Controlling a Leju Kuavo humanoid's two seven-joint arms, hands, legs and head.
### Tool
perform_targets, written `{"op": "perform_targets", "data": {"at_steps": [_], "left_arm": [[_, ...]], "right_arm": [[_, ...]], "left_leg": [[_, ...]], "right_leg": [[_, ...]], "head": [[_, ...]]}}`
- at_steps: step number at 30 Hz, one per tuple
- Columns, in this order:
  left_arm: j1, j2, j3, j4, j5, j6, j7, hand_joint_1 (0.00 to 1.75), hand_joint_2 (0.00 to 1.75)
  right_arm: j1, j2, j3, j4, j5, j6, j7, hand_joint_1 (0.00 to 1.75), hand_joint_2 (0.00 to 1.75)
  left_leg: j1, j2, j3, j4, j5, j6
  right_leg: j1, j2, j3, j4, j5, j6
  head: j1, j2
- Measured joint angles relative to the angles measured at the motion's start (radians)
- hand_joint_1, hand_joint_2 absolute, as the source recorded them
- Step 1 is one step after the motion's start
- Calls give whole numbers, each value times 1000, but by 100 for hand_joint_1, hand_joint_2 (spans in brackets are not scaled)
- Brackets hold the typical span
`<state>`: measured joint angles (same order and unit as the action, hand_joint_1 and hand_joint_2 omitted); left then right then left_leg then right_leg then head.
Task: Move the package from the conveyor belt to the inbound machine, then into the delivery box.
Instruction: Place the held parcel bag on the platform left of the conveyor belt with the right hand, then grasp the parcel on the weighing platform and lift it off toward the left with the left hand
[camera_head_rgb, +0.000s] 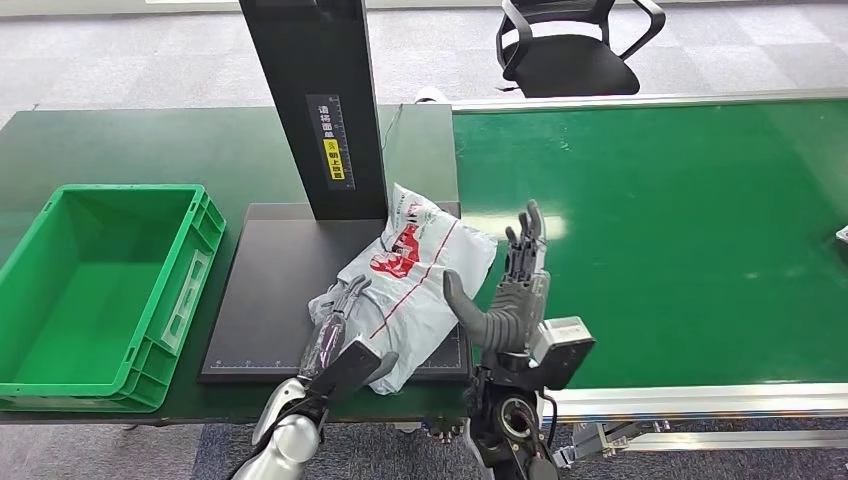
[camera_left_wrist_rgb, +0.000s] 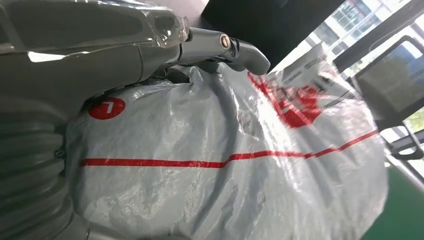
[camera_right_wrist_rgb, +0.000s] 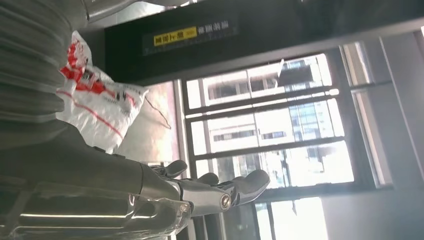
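The package (camera_head_rgb: 415, 265), a white plastic mail bag with red print, lies on the black platform (camera_head_rgb: 270, 290) of the inbound machine, against the foot of its dark column (camera_head_rgb: 320, 100). My left hand (camera_head_rgb: 340, 335) grips the bag's near left end, fingers laid over the top and thumb at the near edge. In the left wrist view the fingers reach over the crinkled bag (camera_left_wrist_rgb: 225, 175). My right hand (camera_head_rgb: 515, 290) stands upright and open just right of the bag, at the belt's edge, holding nothing. The right wrist view shows its spread fingers (camera_right_wrist_rgb: 235, 187) apart from the bag (camera_right_wrist_rgb: 95, 110).
A green crate (camera_head_rgb: 195, 270), the delivery box, stands left of the platform with nothing in it. The green conveyor belt (camera_head_rgb: 680, 230) stretches to the right. A black office chair (camera_head_rgb: 570, 50) stands behind the belt.
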<state>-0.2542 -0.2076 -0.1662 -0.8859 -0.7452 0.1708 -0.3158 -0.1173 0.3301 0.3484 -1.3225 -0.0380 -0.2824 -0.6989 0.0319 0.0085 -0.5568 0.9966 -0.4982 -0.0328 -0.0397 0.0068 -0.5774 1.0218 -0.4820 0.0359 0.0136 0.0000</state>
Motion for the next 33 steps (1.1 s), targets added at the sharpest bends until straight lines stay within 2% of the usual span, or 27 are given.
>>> {"op": "perform_targets", "data": {"at_steps": [5,11,12,13,15,16,17,20,26,30,33], "left_arm": [[-59,11,12,100,0,10,1,0,175],[-133,24,29,195,-18,11,13,0,175],[-145,25,31,209,-22,11,17,14,175],[-156,27,33,223,-27,11,19,44,175],[-172,30,35,243,-32,11,23,129,175],[-179,32,35,252,-34,13,24,159,175],[-185,33,36,260,-35,17,23,172,175],[-200,37,40,282,-34,44,6,175,175],[-206,38,63,278,2,117,-83,175,175],[-184,39,72,196,20,149,-111,175,175],[-139,39,75,72,40,178,-128,175,175]], "right_arm": [[96,-3,-40,-135,12,17,0,0,175],[159,-5,-53,-241,20,41,0,0,175],[166,-6,-54,-253,19,45,0,0,175],[172,-6,-55,-262,18,48,0,0,175],[181,-7,-57,-274,17,54,0,0,175],[184,-7,-57,-277,16,57,0,0,175],[187,-7,-58,-279,14,59,0,0,175],[193,-8,-63,-280,10,68,0,0,175],[209,-8,-80,-283,14,77,0,0,175],[220,-8,-92,-286,15,82,0,0,175],[229,-8,-103,-290,15,82,0,0,175]], "left_leg": [[0,0,0,0,0,0],[0,0,2,0,0,0],[0,0,2,0,0,0],[0,0,2,0,0,0],[0,0,3,0,0,0],[0,0,3,0,0,0],[0,0,3,0,0,0],[0,0,3,0,0,0],[0,0,3,0,0,0],[0,0,2,0,0,0],[0,1,1,0,0,0]], "right_leg": [[0,0,1,0,0,0],[0,0,2,0,0,0],[0,0,3,0,0,0],[0,0,3,0,0,0],[0,0,3,0,0,0],[0,0,4,0,0,0],[0,0,4,0,0,0],[0,0,4,0,0,0],[0,0,3,0,0,0],[0,1,2,0,0,0],[0,1,1,0,0,0]], "head": [[0,0],[0,0],[0,0],[0,0],[0,0],[0,0],[0,0],[0,0],[0,0],[0,0],[0,0]]}}
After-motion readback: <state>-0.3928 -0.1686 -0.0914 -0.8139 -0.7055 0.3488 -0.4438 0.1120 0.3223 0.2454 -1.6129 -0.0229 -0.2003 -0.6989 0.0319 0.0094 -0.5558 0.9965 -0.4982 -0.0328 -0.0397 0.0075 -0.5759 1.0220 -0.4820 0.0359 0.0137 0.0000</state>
